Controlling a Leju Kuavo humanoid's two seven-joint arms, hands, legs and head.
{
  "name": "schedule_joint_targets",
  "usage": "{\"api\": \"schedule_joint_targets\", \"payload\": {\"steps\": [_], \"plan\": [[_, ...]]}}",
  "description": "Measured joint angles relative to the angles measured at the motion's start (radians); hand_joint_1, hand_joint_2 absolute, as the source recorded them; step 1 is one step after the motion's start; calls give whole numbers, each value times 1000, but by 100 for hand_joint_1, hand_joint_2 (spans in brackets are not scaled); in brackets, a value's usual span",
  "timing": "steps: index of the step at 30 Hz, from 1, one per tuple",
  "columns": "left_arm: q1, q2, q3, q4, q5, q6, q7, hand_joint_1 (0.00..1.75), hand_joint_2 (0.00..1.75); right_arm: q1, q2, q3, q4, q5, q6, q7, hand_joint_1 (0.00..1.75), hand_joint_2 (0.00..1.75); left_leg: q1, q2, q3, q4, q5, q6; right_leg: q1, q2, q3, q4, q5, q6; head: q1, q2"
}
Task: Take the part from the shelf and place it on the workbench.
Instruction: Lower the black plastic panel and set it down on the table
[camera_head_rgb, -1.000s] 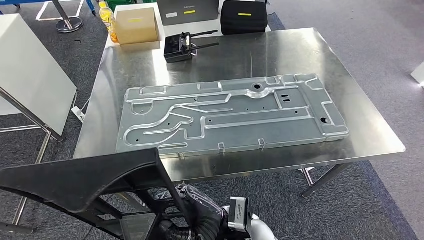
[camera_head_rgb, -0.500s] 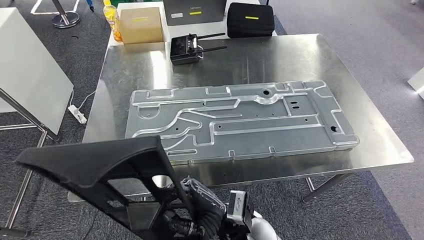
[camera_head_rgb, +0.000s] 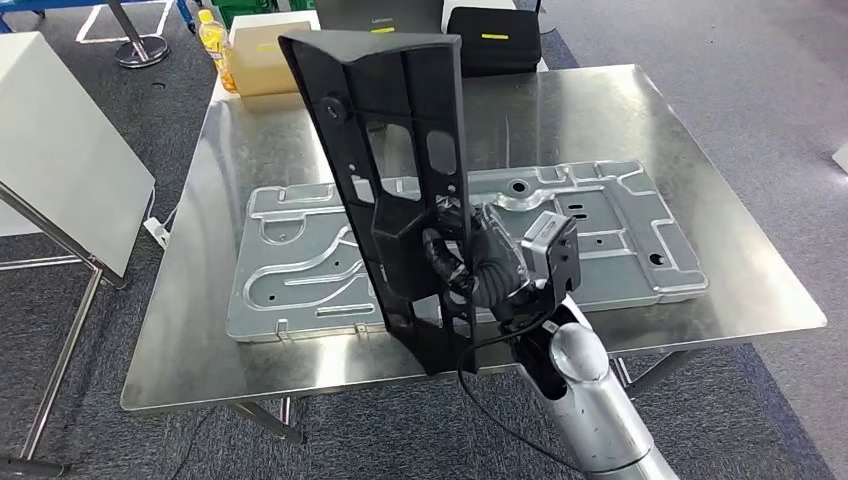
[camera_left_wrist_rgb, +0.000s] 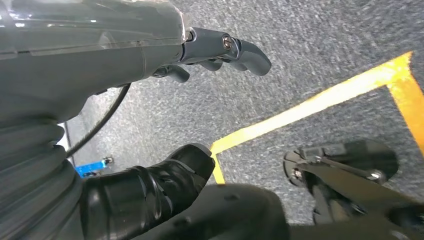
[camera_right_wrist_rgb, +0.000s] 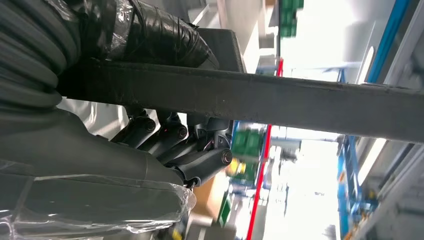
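Note:
The part is a long black plastic frame (camera_head_rgb: 385, 150) with cut-out windows. It stands nearly upright above the steel workbench (camera_head_rgb: 740, 270), its lower end near the front edge. My right hand (camera_head_rgb: 480, 262) grips it from the right side at mid-height. In the right wrist view the fingers (camera_right_wrist_rgb: 165, 132) wrap round a dark bar of the part (camera_right_wrist_rgb: 300, 107). Under the part, a large embossed aluminium plate (camera_head_rgb: 620, 215) lies flat on the bench. My left hand (camera_left_wrist_rgb: 165, 55) hangs over grey carpet, fingers apart and holding nothing.
A cardboard box (camera_head_rgb: 262, 50), a yellow bottle (camera_head_rgb: 215, 45) and a black case (camera_head_rgb: 495, 38) stand past the bench's far edge. A white panel on a metal stand (camera_head_rgb: 60, 140) is at the left. Yellow floor tape (camera_left_wrist_rgb: 310, 105) runs below my left hand.
My right arm has lifted and swung the black part from low at the front left to upright over the bench. The view has shifted slightly.

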Motion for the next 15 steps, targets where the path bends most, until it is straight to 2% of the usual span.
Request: {"api": "schedule_joint_targets", "payload": {"steps": [1, 2, 3, 4, 5, 8, 9, 11, 13, 14, 15], "plan": [[0, 0, 0, 0, 0, 0, 0, 0, 175, -8, 0, -9, 8, -1, 1, 2, 166, 175, 0, 0, 17, -44, 35, 1, 0, 1, 2, 2, -3, 1, 0, 0], [0, 0, 0, 0, 0, 0, 1, 0, 175, -13, 1, -15, 13, -1, 2, 2, 166, 175, 0, 0, 47, -116, 77, 4, 0, 2, 6, 4, -6, 3, 0, 0], [-1, 0, 0, 0, -1, 0, 1, 0, 175, -17, 1, -20, 18, 0, 1, 3, 166, 175, -2, 0, 79, -183, 107, 8, 2, 2, 9, 6, -10, 6, 0, 0], [-3, 1, -1, 0, -1, 0, 1, 0, 175, -23, 2, -24, 22, 1, -2, 4, 166, 175, -4, 0, 104, -236, 125, 13, 3, 3, 9, 8, -13, 10, 0, 0], [-4, 1, -1, 0, -2, -2, 1, 0, 175, -30, 2, -28, 26, 2, -8, 8, 166, 175, -6, 0, 116, -264, 129, 17, 4, 3, 8, 9, -14, 14, 0, 0], [-6, 2, -4, 0, -7, -11, 5, 0, 175, -88, 2, -57, 63, -6, -39, 37, 166, 175, -6, 0, 118, -277, 128, 30, 3, 3, 3, 11, -14, 27, 0, 0], [-7, 2, -6, 0, -10, -14, 8, 0, 175, -121, 1, -77, 85, -13, -50, 51, 166, 175, -3, 1, 119, -281, 131, 36, 3, 3, -4, 24, -23, 32, 0, 0], [-9, 1, -12, 0, -16, -16, 14, 0, 175, -199, -2, -128, 132, -23, -70, 76, 166, 175, 1, 2, 120, -287, 136, 46, 0, 3, -45, 107, -68, 42, 2, 0], [-10, 1, -18, 0, -19, -17, 18, 0, 175, -271, -6, -173, 174, -10, -92, 96, 166, 175, 1, 2, 118, -287, 136, 50, -5, 2, -112, 239, -121, 49, 2, 0], [-10, 1, -21, 0, -21, -17, 20, 0, 175, -302, -9, -189, 193, 14, -107, 107, 166, 175, 1, 2, 119, -286, 135, 50, -8, 2, -137, 283, -129, 53, 2, 0], [-9, 1, -23, 0, -22, -17, 20, 0, 175, -328, -13, -201, 209, 53, -127, 117, 166, 175, 2, 2, 119, -284, 134, 49, -11, 2, -147, 293, -117, 55, 2, 0]]}}
